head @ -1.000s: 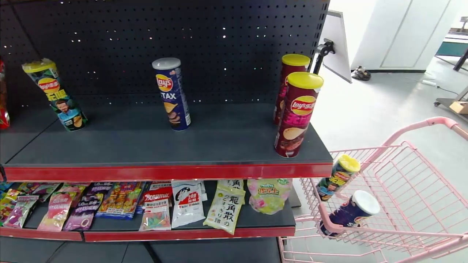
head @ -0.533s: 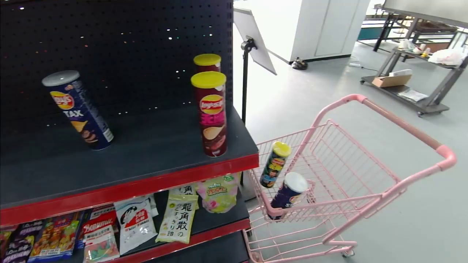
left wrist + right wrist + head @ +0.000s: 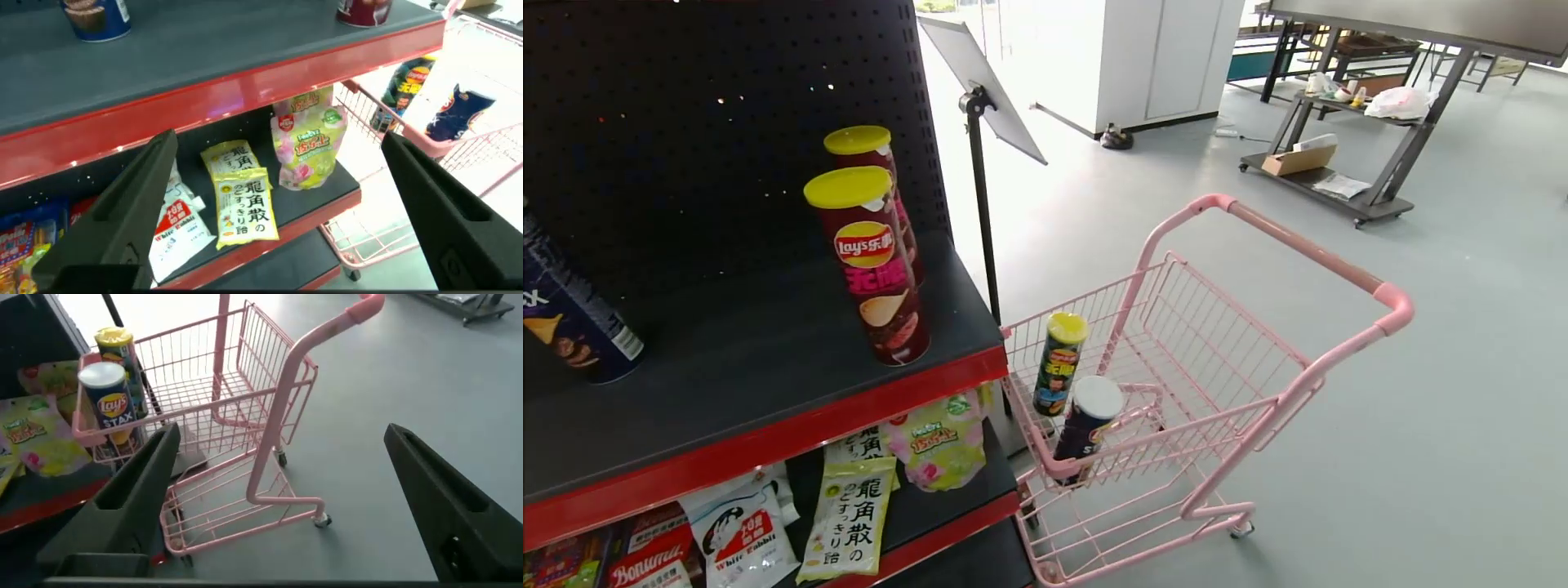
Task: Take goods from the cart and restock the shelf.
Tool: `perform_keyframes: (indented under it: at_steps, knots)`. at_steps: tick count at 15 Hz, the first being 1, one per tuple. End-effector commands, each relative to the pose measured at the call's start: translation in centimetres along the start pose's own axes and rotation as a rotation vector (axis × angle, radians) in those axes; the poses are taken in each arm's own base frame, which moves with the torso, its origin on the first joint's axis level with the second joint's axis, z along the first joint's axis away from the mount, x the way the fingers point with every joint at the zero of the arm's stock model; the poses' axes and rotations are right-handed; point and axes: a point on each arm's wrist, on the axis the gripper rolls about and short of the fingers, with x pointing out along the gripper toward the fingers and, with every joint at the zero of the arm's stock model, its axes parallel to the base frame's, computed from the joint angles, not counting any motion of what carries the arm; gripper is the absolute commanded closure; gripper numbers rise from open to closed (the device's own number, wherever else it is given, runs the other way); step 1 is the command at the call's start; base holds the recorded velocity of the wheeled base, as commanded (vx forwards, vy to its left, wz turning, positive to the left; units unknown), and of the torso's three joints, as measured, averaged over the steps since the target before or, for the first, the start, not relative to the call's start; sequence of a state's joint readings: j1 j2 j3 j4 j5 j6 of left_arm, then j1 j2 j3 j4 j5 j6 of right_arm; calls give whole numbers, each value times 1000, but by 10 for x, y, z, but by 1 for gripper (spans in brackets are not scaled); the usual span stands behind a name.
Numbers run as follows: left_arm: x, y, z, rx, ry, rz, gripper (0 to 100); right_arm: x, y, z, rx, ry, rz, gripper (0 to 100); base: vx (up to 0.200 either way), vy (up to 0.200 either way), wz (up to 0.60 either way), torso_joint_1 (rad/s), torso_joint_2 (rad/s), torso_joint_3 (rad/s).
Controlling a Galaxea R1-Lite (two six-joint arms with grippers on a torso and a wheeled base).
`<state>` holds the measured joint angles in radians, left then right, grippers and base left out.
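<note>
Two items, yellow-lidded can [image 3: 1059, 363] and white-lidded can [image 3: 1086, 425], sit in cart [image 3: 1307, 245] corner nearest shelf [image 3: 768, 441]; left end effector [image 3: 279, 139] and right end effector [image 3: 282, 429] spread.

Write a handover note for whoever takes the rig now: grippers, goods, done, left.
Left gripper: open, empty, before the shelf. Right gripper: open, empty, facing the cart.
Cart stands at the shelf's right end, holding a yellow-lidded can and a white-lidded can, both in its corner nearest the shelf.
Top shelf: front red can, rear red can, blue can.
Done: nothing yet.
Left: pick and shelve both cart cans.
</note>
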<state>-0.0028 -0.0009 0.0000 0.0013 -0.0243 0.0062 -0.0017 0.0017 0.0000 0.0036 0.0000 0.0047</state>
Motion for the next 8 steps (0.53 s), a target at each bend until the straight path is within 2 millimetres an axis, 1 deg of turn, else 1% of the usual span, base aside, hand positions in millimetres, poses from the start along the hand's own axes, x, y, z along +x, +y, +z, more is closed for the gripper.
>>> perform_keyframes:
  at_steps: [1,8]
  knots:
    - [0,0,0,0,1,-1,0,0,0,0,0,-1,0,0,0,0,0,-129,339,193]
    - [0,0,0,0,0,-1,0,0,0,0,3,-1,0,0,0,0,0,-141,382,241]
